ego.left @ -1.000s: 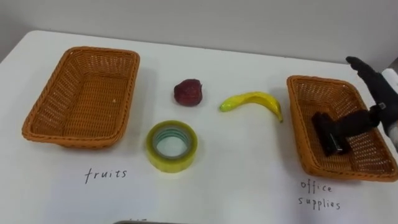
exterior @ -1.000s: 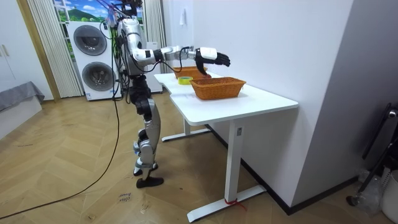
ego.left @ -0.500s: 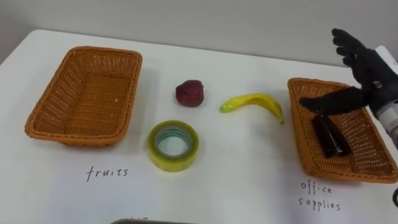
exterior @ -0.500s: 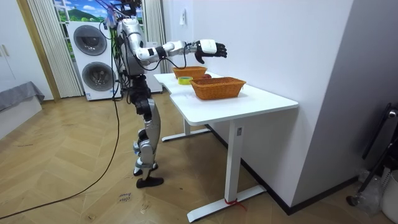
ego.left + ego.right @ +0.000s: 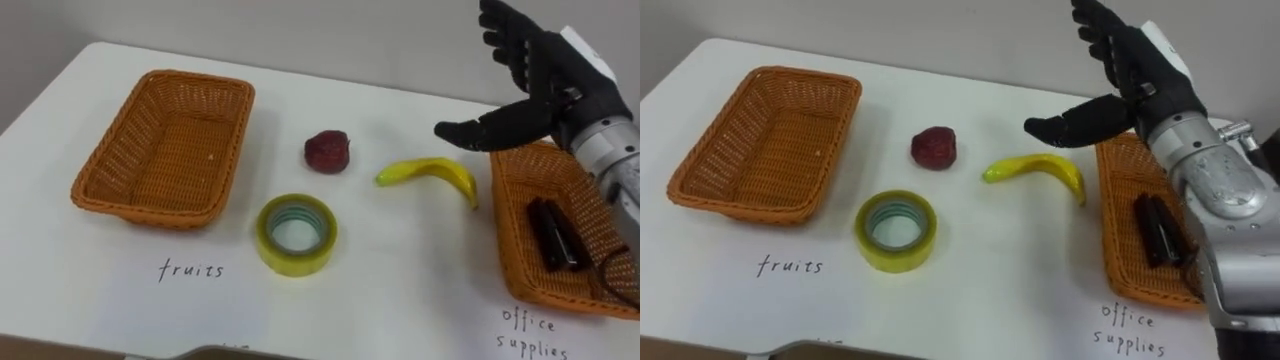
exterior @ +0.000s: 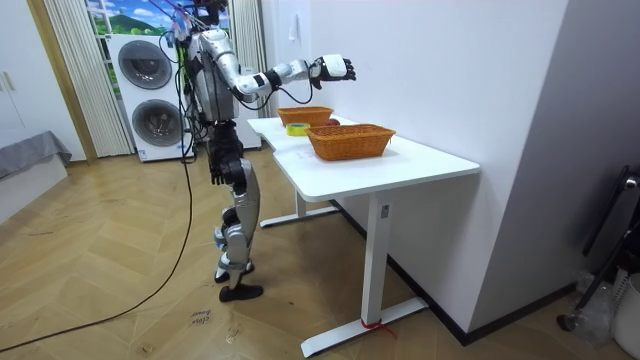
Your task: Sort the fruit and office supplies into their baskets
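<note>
The right hand [image 5: 550,85], at the upper right of the left eye view, has black fingers and a white plate on its back. It joins a rounded silver-grey metal forearm with a thin dark cable alongside. At the room view's upper left, the body is silver-grey with dark joints and black feet.

R hand [image 5: 535,85] up high, fingers spread, nothing btwn it & banana [image 5: 430,174]. Tape [image 5: 296,233] & red fruit [image 5: 327,151] well apart, bare table [image 5: 400,270] around each. L basket [image 5: 160,205] and R basket [image 5: 505,225] wall off the ends.
</note>
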